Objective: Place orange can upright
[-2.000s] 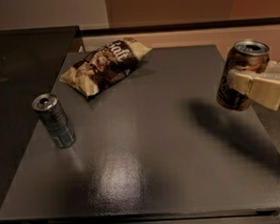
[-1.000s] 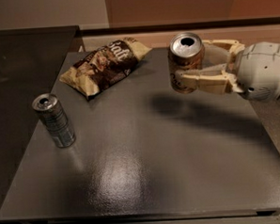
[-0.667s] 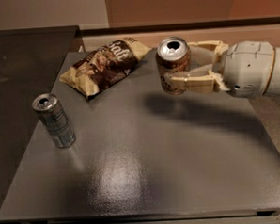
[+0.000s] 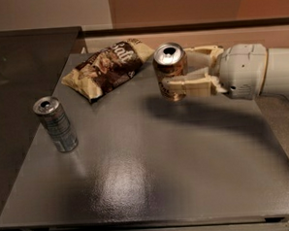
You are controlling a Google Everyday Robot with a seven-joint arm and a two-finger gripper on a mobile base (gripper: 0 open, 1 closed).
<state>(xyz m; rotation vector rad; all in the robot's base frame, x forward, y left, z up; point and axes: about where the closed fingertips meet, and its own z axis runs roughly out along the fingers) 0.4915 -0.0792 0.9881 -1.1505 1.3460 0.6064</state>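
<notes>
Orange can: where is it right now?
In the camera view, the orange can is held upright in the robot's hand over the far middle of the table, just right of the chip bag.

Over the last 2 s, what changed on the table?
The gripper, jaws shut on the orange can, carried it left from the table's right edge to above the rear middle, beside the chip bag. The can is upright, held off the surface. The silver-blue can and chip bag did not move.
</notes>
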